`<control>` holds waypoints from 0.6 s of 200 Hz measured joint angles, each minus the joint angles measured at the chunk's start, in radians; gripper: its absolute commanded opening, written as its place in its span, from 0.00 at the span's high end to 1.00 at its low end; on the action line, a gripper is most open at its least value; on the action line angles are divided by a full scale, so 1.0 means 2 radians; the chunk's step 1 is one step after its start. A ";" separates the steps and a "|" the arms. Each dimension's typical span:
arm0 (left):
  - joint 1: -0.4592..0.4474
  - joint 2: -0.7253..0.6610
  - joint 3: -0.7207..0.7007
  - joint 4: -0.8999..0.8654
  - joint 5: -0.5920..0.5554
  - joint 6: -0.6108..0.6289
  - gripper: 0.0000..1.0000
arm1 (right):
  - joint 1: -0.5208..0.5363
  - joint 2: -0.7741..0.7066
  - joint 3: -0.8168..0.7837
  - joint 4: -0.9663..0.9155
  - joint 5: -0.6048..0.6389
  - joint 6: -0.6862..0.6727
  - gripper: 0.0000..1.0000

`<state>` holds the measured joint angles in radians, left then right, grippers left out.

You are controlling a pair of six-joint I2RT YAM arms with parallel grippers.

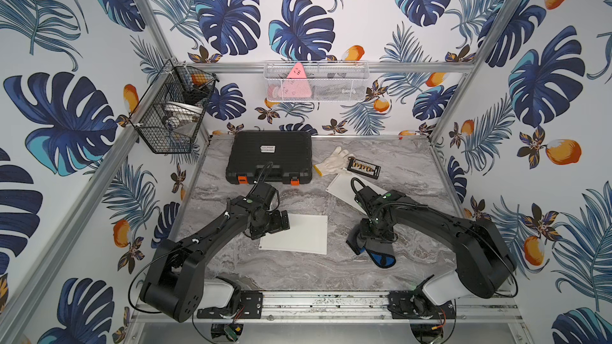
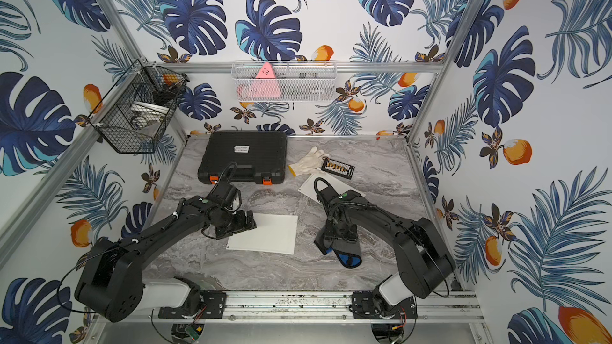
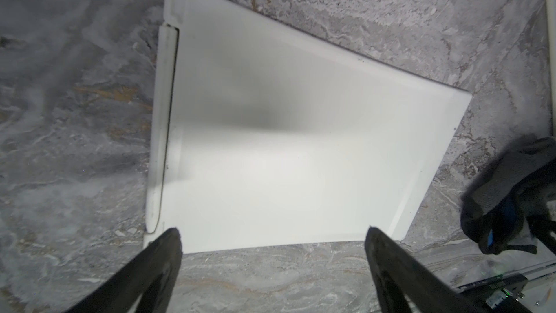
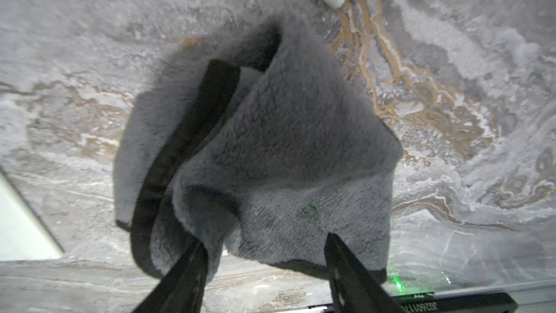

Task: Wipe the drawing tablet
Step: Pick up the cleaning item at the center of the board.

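Drawing tablet (image 1: 294,233) lies flat, long axis left to right.

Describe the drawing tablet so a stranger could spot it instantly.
On the marble table, look in front of the black tool case. The drawing tablet is the white slab by the left gripper; unlike the other white board farther back, a pen sits along one edge.
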<state>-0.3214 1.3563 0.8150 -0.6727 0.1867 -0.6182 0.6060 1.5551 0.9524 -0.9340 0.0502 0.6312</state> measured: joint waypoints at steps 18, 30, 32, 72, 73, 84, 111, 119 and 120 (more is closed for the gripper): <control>0.003 0.004 0.000 0.000 -0.003 0.008 0.01 | 0.000 0.019 -0.019 0.016 -0.012 -0.009 0.29; 0.015 0.006 -0.001 0.000 0.001 0.010 0.02 | -0.001 0.029 -0.027 0.029 -0.022 -0.009 0.29; 0.018 0.006 -0.001 0.001 0.000 0.010 0.02 | -0.002 0.030 -0.028 0.031 -0.024 -0.010 0.29; 0.073 0.013 -0.005 -0.001 -0.002 0.032 0.02 | -0.004 0.043 -0.037 0.051 -0.064 0.000 0.40; 0.074 0.014 -0.005 -0.001 -0.002 0.033 0.02 | -0.004 0.043 -0.037 0.051 -0.064 0.001 0.41; 0.082 0.020 -0.005 0.000 -0.002 0.037 0.02 | -0.004 0.045 -0.038 0.054 -0.070 0.009 0.59; 0.099 0.036 -0.005 0.004 -0.014 0.049 0.03 | -0.004 0.046 -0.044 0.063 -0.090 0.022 0.92; 0.104 0.042 -0.005 0.006 -0.017 0.052 0.03 | -0.005 0.043 -0.047 0.066 -0.094 0.028 0.97; 0.105 0.043 -0.005 0.006 -0.017 0.052 0.03 | -0.005 0.042 -0.047 0.066 -0.095 0.028 0.97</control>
<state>-0.1116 1.4414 0.8055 -0.6598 0.1535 -0.5133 0.5964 1.6386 0.8581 -0.8013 -0.1394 0.6876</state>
